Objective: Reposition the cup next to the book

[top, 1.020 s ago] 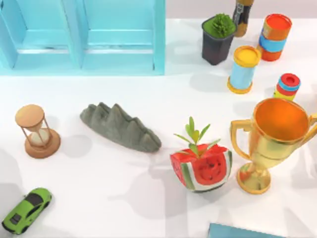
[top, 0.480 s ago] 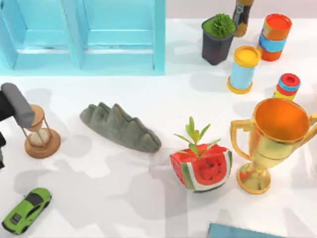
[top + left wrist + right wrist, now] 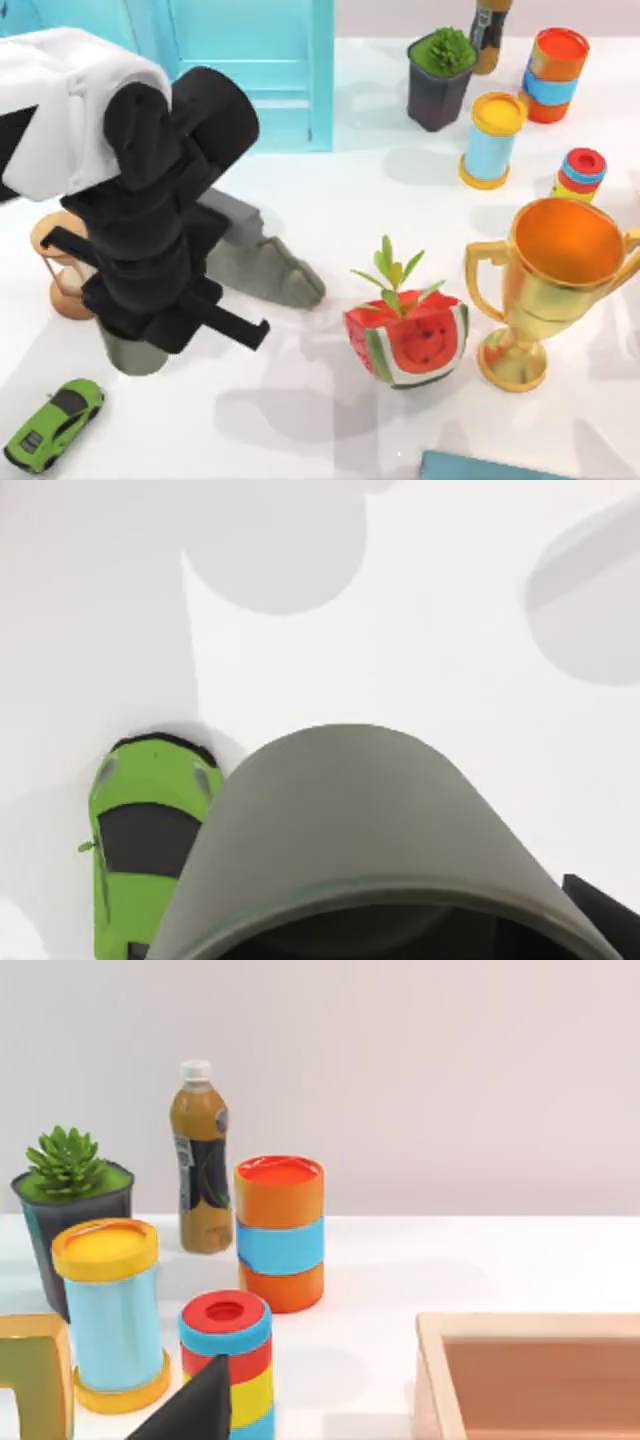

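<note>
The cup (image 3: 555, 290) is the plain grey-green one in my left gripper; a shiny gold trophy with two handles stands upright at the right side of the table. One of its gold handles (image 3: 30, 1370) is at the edge of the right wrist view. The book (image 3: 490, 467) is a flat teal slab cut off by the front edge, just in front and left of the trophy. My left arm (image 3: 150, 200) reaches over the table's left part, and its black gripper (image 3: 170, 310) holds the cup above the surface. A dark tip of my right gripper (image 3: 195, 1410) pokes into the right wrist view.
An hourglass (image 3: 55, 290) and a grey rock (image 3: 270, 272) lie partly under the left arm. A green toy car (image 3: 55, 425) sits front left, a watermelon planter (image 3: 405, 335) left of the trophy. The blue shelf (image 3: 260, 70), succulent pot (image 3: 438, 75), bottle (image 3: 490, 35) and coloured cans (image 3: 492, 138) stand behind.
My left arm has swung in from the left edge and now covers the hourglass and part of the rock. The cup has come into view with it, and the book has not moved.
</note>
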Motion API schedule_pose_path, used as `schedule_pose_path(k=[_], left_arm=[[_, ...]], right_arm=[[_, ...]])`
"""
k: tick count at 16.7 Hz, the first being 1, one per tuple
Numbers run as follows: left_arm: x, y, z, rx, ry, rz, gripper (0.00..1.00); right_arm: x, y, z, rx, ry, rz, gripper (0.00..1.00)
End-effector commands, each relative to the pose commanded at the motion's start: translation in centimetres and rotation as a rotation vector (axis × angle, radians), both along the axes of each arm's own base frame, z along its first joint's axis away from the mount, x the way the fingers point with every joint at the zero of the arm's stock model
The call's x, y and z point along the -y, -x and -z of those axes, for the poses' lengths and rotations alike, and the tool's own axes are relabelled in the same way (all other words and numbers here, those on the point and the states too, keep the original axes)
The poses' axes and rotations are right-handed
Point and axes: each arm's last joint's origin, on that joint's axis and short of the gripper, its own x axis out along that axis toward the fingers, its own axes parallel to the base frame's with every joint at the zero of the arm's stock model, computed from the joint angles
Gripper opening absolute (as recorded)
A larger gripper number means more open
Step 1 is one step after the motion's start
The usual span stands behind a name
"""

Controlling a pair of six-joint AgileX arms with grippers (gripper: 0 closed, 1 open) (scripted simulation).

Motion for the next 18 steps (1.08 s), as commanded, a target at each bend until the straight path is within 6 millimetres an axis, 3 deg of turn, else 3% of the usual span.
schedule_pose_path(k=[4, 8, 13, 18], left_arm=[[6.1, 4.8, -1.0, 0.044, 0.025, -0.188, 0.00], [10.0, 10.0, -1.9, 0.069, 0.065, -0.342, 0.00], [12.4, 14.8, -2.6, 0.073, 0.108, -0.466, 0.00], [12.9, 16.0, -2.8, 0.072, 0.118, -0.494, 0.00]], right_arm=[[0.0, 0.0, 0.0, 0.000, 0.000, 0.000, 1.00], [0.0, 0.0, 0.0, 0.000, 0.000, 0.000, 1.00], [0.0, 0.0, 0.0, 0.000, 0.000, 0.000, 1.00], [0.0, 0.0, 0.0, 0.000, 0.000, 0.000, 1.00]])
